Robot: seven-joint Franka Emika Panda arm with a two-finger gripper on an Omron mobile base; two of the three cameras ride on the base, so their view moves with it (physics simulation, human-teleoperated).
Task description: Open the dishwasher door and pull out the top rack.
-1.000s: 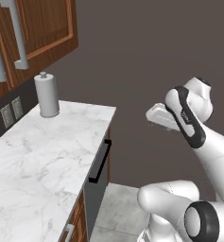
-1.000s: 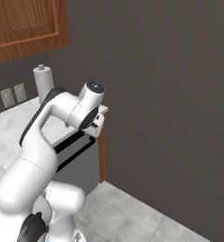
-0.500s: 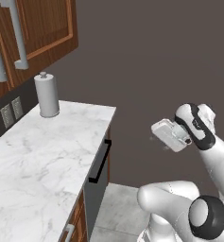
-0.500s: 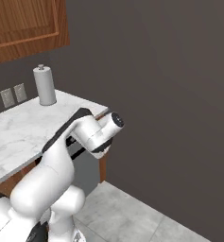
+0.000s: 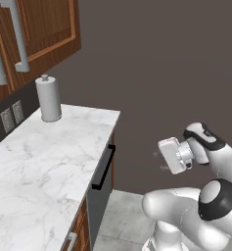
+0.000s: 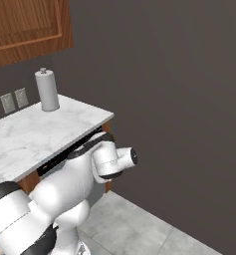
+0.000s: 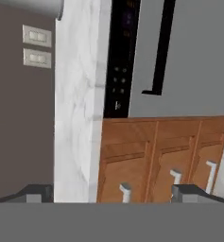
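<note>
Moved: arm has swung lower and out to the right of the desk since a second ago; its hand now hangs lower, facing the cabinet front, where before it sat higher up. Desk, paper roll and door are unchanged.
Wall: dark grey-brown wall [image 6: 179, 99] behind and right of the kitchen run.
Desk: white marble desk [image 5: 44, 162] runs along the left, ending at a corner just above the dishwasher; also seen at [image 6: 35, 134] and, rolled sideways, as a white band in the hand view [image 7: 80, 104].
Upper cabinets: brown wooden upper cabinets [image 5: 44, 34] with long silver handles hang above the desk.
Dishwasher door: dishwasher door [image 5: 100, 196] is shut, upright under the desk's end, dark grey; in the hand view it is the grey panel [image 7: 198, 56] beside a black control strip.
Door handle: black bar handle [image 5: 104, 167] sits near the door's top edge; same bar at [image 7: 160, 47].
Top rack: hidden behind the shut door.
Drawer fronts: brown drawer fronts [image 7: 156, 156] with small silver handles adjoin the door.
Gripper: gripper [image 5: 159, 161] hangs in open air, well apart from the door and pointing toward it; jaws spread wide, tips at the two bottom corners of the hand view [image 7: 111, 194], pinching nothing.
Paper roll: grey paper roll [image 5: 49, 99] stands upright at the desk's back, near the wall.
Outlets: two outlets [image 5: 12, 115] on the wall beside the roll.
</note>
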